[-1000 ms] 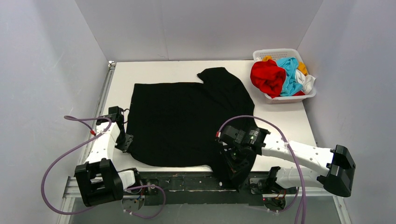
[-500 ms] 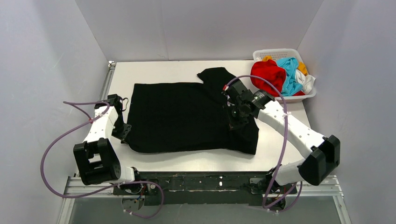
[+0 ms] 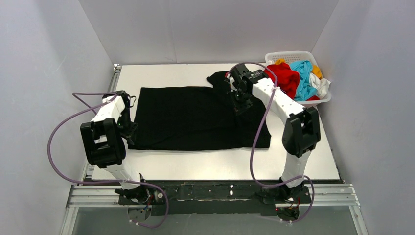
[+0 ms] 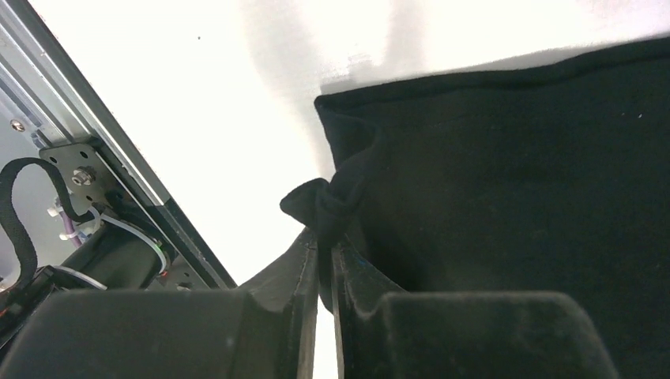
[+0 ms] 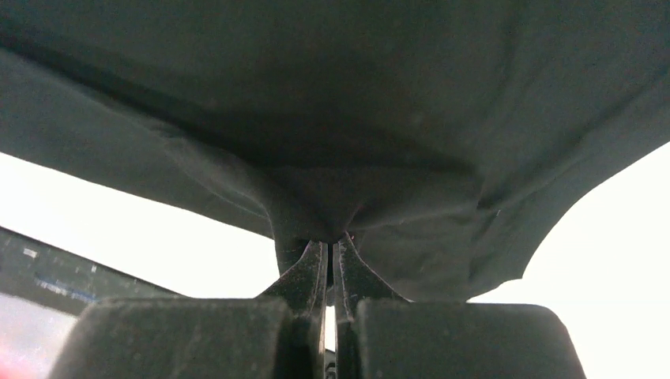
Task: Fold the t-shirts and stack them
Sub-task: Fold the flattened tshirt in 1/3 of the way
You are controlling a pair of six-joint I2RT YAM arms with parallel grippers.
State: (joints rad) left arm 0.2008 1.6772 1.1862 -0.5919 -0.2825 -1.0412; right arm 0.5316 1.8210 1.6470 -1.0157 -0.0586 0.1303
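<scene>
A large black t-shirt lies across the white table, doubled over, with one sleeve sticking out at the far side. My left gripper is at the shirt's left edge. The left wrist view shows this gripper shut on a bunched fold of the black cloth. My right gripper is over the shirt's far right part. In the right wrist view this gripper is shut on a pinch of cloth that hangs from the black t-shirt. Red, light blue, white and orange-yellow t-shirts sit crumpled at the far right.
A white lattice basket at the far right corner holds the coloured shirts. A metal rail runs along the table's left edge, close to my left arm. Grey walls close in the table on three sides.
My right gripper has carried the shirt's near right part from the table's near edge up to the far side, doubling the shirt over. My left gripper has moved farther from the near edge with the left edge.
</scene>
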